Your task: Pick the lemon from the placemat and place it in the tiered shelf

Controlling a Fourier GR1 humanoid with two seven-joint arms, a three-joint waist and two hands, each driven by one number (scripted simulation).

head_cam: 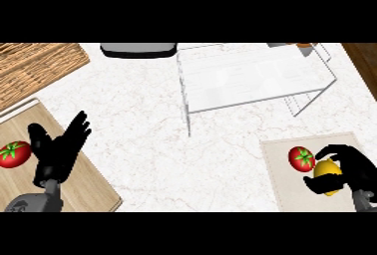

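A yellow lemon [328, 170] lies on the pale placemat [282, 178] at the lower right, beside a red tomato [300, 159]. My right hand [351, 168] is curled round the lemon, fingers arched over its top and thumb under it. The white tiered shelf [250, 77] stands at the upper middle-right, well apart from the hand. At the lower left my left hand [59, 147] rests open with fingers up, over a wooden board.
A wooden cutting board [92, 187] at the lower left carries a second tomato [14, 154]. A woven mat [37, 64] lies at the upper left. A grey object [138, 49] sits at the top edge. White marble counter [147, 109] spans the middle.
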